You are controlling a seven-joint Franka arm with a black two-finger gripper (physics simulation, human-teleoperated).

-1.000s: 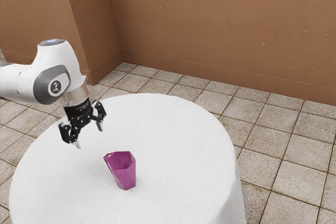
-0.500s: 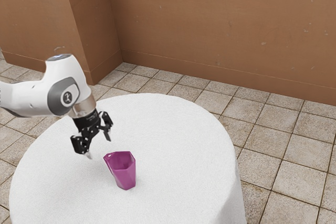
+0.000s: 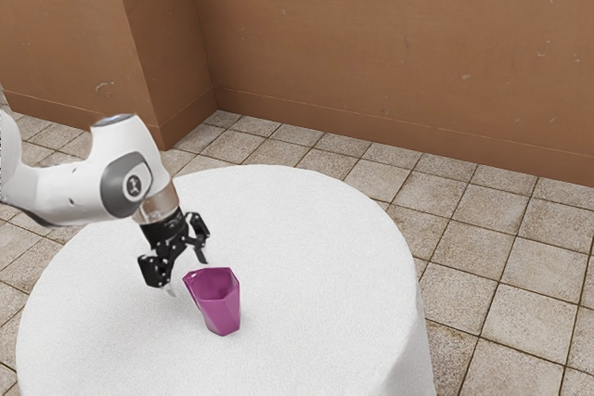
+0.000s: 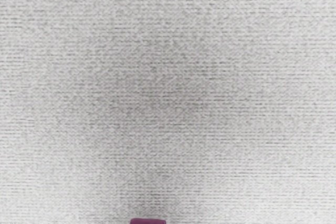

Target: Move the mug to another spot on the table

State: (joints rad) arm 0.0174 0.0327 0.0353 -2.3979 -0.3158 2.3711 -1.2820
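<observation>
A purple faceted mug (image 3: pixel 215 299) stands upright on the round white table (image 3: pixel 306 257), toward its front. My gripper (image 3: pixel 185 273) hangs just to the exterior view's left of the mug's rim, close above the cloth, its black fingers open and holding nothing. One fingertip (image 3: pixel 170 290) points down near the mug's left side, apart from it as far as I can tell. In the wrist view a sliver of the mug (image 4: pixel 148 221) peeks in under my hand, with white cloth (image 4: pixel 168 93) beyond it.
The table's white cloth spreads wide to the exterior view's right of the mug and behind it. Tiled floor (image 3: pixel 483 229) surrounds the table, and brown walls (image 3: pixel 390 44) stand well behind.
My arm has swung down and toward the exterior view's right, bringing the open gripper from high at the left to right beside the mug. The mug has not moved.
</observation>
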